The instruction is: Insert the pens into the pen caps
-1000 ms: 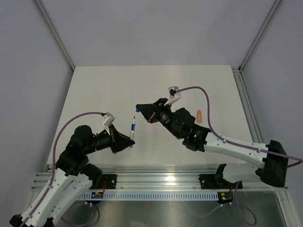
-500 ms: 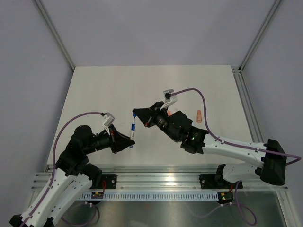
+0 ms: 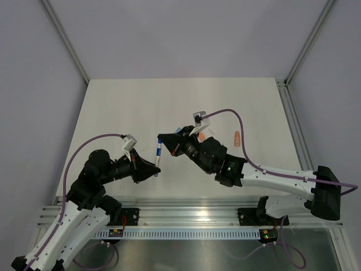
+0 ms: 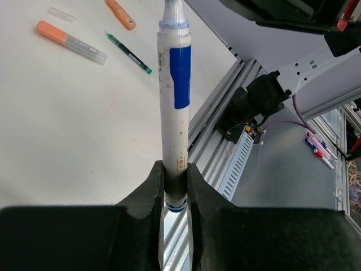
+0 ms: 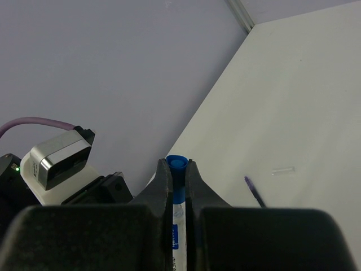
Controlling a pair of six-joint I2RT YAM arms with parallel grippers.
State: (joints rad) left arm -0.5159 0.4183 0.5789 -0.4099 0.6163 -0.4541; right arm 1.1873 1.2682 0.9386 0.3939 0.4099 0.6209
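Observation:
A white pen (image 3: 158, 155) with a blue label (image 4: 175, 107) points up and away from my left gripper (image 3: 156, 171), which is shut on its lower end (image 4: 175, 176). My right gripper (image 3: 161, 138) is shut on a blue pen cap (image 5: 177, 169) directly at that pen's top end, with the white barrel (image 5: 179, 240) showing just below the cap between the fingers. On the table lie an orange-ended clear pen (image 4: 70, 42), a thin green-tipped pen (image 4: 128, 52), a thin dark pen (image 5: 254, 191), a clear cap (image 5: 282, 170) and an orange cap (image 3: 237, 138).
The aluminium rail (image 3: 192, 217) runs along the table's near edge, behind both arm bases. Grey walls close the table on the left, back and right. The right arm's forearm (image 3: 271, 178) stretches across the near right part of the table.
My right gripper has carried the blue cap down and toward the near side, from beyond the pen to its top end. The left gripper and the pen have stayed still.

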